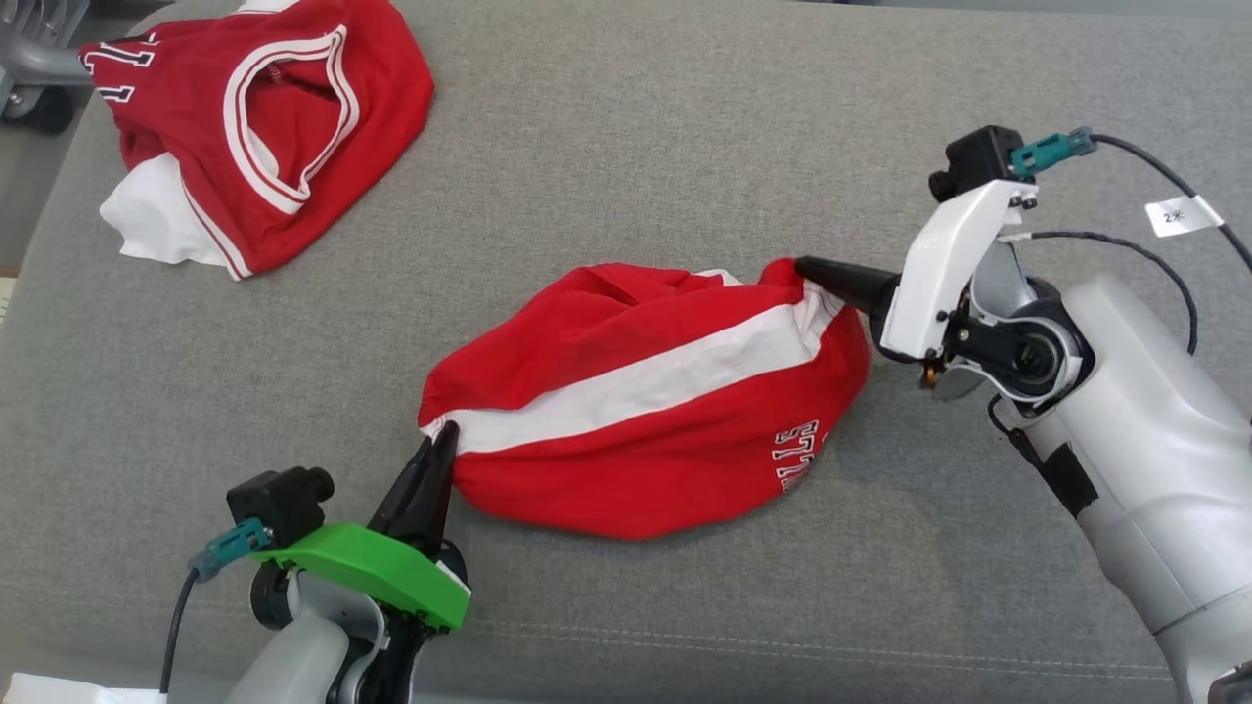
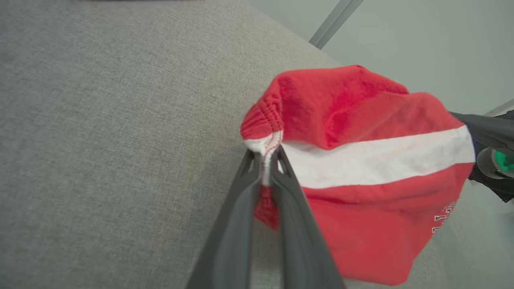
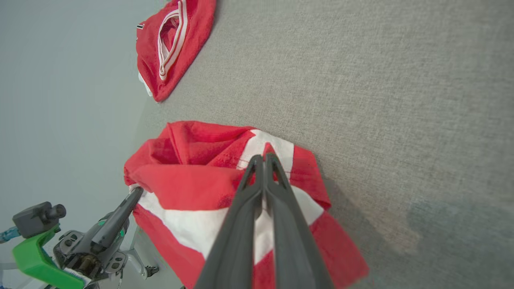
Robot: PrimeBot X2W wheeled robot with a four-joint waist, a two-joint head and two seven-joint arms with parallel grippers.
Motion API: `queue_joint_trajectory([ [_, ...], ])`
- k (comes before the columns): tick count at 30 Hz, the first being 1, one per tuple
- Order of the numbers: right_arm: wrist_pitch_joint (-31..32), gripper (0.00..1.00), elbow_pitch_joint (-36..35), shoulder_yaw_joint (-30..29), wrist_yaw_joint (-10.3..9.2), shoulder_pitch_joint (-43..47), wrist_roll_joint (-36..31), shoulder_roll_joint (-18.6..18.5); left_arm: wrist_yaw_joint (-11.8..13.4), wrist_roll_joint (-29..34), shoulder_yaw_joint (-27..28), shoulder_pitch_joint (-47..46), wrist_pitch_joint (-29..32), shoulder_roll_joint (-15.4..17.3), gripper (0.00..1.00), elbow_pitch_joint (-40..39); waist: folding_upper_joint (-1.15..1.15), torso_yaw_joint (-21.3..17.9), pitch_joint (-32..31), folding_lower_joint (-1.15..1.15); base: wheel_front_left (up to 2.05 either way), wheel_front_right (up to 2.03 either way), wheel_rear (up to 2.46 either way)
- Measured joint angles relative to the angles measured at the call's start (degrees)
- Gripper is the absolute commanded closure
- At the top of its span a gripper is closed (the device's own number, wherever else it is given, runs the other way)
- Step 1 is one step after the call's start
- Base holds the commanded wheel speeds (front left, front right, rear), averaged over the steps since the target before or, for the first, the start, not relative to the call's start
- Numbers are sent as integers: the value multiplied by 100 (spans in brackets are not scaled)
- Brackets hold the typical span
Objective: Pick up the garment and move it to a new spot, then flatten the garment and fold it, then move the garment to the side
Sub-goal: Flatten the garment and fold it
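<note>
Our left gripper [image 1: 442, 435] and right gripper [image 1: 804, 269] pinch opposite ends of the red garment [image 1: 646, 430], seemingly slung between them.

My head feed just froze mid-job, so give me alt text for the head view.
A bunched red garment with a white stripe spans the middle of a grey fabric surface, each end pinched in shut jaws: the left gripper at its lower left, the right gripper at its upper right. A second red jersey lies crumpled at the upper left.
</note>
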Motion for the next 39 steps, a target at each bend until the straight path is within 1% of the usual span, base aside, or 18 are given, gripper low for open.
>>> queue_joint_trajectory([
  [5,-368,100,-407,-19,0,-98,189,-147,0,-20,246,-43,0,-12,100,-174,0,-129,-40,0,0,0,0],
  [14,-1238,100,-1102,-109,0,-253,339,-365,-93,-69,895,-392,-11,-188,100,-750,0,-376,-150,0,0,0,0],
  [19,-1908,100,-1311,-302,0,-281,320,-588,-133,-3,1060,-656,-16,-237,100,-1000,0,-505,-232,0,0,0,0],
  [21,-2239,100,-1386,-409,0,-327,285,-610,-157,105,1261,-849,-15,-245,100,-1201,0,-555,-274,0,0,0,0],
  [24,-2789,100,-1529,-684,0,-410,278,-586,-226,202,1538,-1167,-18,-350,100,-1615,0,-642,-341,0,0,0,0],
  [26,-2974,100,-1614,-690,0,-398,267,-628,-257,201,1439,-1213,-37,-380,100,-1708,0,-708,-380,0,0,0,0],
  [29,-3067,100,-1691,-508,0,-113,280,-637,-258,201,990,-943,-22,-347,100,-1543,0,-811,-427,0,0,0,0],
  [31,-3061,100,-1701,-289,0,378,303,-639,-258,246,732,-534,125,-293,100,-1376,0,-876,-447,0,0,0,0],
  [34,-3005,100,-1690,31,0,1298,413,-626,-246,226,510,192,330,-190,100,-1151,0,-958,-448,0,0,0,0],
  [37,-2984,100,-1683,234,-1,2162,577,-639,-246,114,274,779,554,-165,100,-1117,0,-998,-408,0,0,0,0],
  [39,-2983,100,-1689,349,-1,2652,666,-643,-237,67,214,1043,648,-120,100,-1132,0,-1008,-376,0,0,0,0],
])
